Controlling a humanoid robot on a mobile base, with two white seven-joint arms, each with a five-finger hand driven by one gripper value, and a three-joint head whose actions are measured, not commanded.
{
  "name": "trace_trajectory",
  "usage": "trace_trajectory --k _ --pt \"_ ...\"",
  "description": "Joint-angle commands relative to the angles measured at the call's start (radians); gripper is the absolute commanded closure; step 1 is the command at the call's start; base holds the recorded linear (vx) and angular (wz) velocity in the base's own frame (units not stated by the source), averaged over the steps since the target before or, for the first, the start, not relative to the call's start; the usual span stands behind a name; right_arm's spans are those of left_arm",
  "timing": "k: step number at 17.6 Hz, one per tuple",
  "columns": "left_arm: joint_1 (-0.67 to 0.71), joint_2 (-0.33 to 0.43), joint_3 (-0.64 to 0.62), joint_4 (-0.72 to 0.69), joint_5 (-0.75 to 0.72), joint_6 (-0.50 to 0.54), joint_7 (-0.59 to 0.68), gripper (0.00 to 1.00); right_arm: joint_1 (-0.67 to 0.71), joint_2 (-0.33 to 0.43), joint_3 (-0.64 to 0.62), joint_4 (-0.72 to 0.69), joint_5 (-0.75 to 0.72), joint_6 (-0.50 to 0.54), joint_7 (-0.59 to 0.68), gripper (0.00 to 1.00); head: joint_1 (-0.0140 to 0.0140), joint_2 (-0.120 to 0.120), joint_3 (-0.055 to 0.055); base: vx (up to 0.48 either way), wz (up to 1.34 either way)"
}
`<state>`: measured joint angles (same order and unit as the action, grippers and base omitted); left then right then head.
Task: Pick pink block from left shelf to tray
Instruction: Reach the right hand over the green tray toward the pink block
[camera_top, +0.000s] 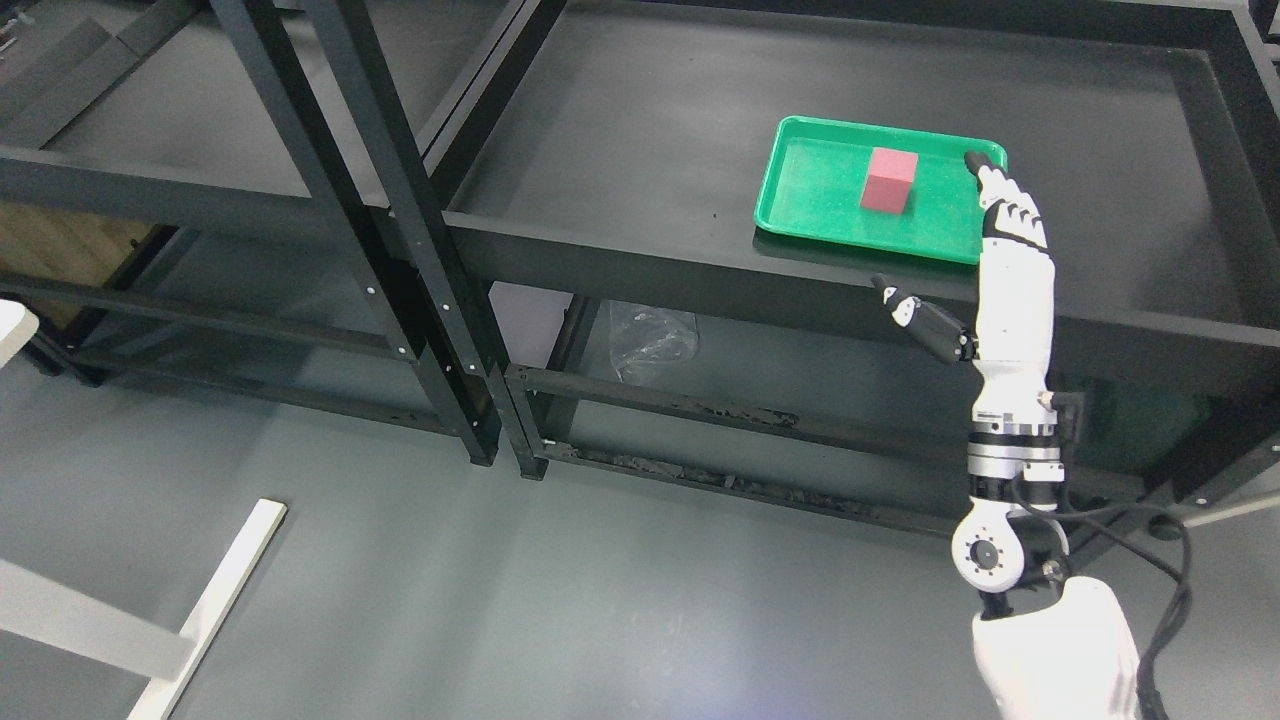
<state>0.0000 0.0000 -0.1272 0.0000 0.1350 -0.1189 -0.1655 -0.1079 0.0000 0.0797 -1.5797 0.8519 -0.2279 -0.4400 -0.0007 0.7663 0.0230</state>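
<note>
The pink block (889, 179) stands upright inside the green tray (810, 190) on the right-hand black shelf. My right hand (945, 240) rises from the lower right, just right of the block and apart from it. Its fingers (1005, 205) are stretched out straight over the tray's right edge, and the thumb sticks out to the left across the shelf's front rail. It holds nothing. The left arm does not show.
The left black shelf unit (200, 180) has bare dark boards. Black uprights (420, 250) divide the two units. A crumpled clear plastic bag (652, 342) lies on the lower right shelf. White bars (205, 610) lie on the grey floor at lower left.
</note>
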Motion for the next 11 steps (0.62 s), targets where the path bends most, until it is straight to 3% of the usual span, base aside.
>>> trace_trajectory --k 1,4,7,11 --pt "0.02 0.017 0.0 -0.017 0.0 0.001 0.0 0.0 -0.009 -0.017 -0.014 -0.014 -0.027 0.011 0.004 0.02 0.0 0.0 0.0 0.3 -0.07" --pt "0.02 0.017 0.0 -0.017 0.0 0.001 0.0 0.0 -0.029 -0.017 -0.012 -0.008 -0.027 0.085 0.044 0.02 0.0 0.0 0.0 0.27 -0.08" --pt "0.02 0.017 0.0 -0.017 0.0 0.001 0.0 0.0 -0.053 -0.017 -0.012 0.03 -0.027 0.165 0.226 0.02 0.0 0.0 0.0 0.259 -0.12" --pt "0.02 0.017 0.0 -0.017 0.0 0.001 0.0 0.0 -0.058 -0.017 0.0 0.047 -0.027 0.186 0.245 0.02 0.0 0.0 0.0 0.23 -0.17"
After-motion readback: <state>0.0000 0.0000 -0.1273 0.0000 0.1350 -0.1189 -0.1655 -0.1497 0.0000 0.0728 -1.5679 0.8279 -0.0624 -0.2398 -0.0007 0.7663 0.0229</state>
